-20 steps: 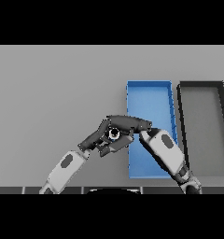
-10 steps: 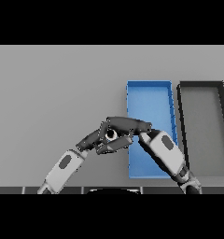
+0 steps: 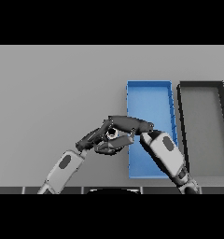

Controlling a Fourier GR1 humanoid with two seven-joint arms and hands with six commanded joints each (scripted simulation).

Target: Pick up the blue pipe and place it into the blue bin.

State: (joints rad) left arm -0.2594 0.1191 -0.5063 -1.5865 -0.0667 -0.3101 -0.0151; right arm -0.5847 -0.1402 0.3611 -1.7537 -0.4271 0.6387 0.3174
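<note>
Right now both hands meet just left of the bin [image 3: 149, 95]: the right hand [image 3: 128, 124] lies over the left hand [image 3: 101, 137], fingers curled around something ringed, probably the pipe [image 3: 112, 133], though it's mostly hidden. Secure one grip before you carry it rightward over the rim.

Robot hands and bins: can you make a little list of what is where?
table: grey
blue bin: right of middle, nothing seen inside
dark bin: right of the blue bin, touching or nearly
left hand: beside the blue bin's left wall, meeting the right hand
right hand: reaching left across the blue bin's wall
pipe: no blue pipe shows; only a small pale round thing between the hands
</note>
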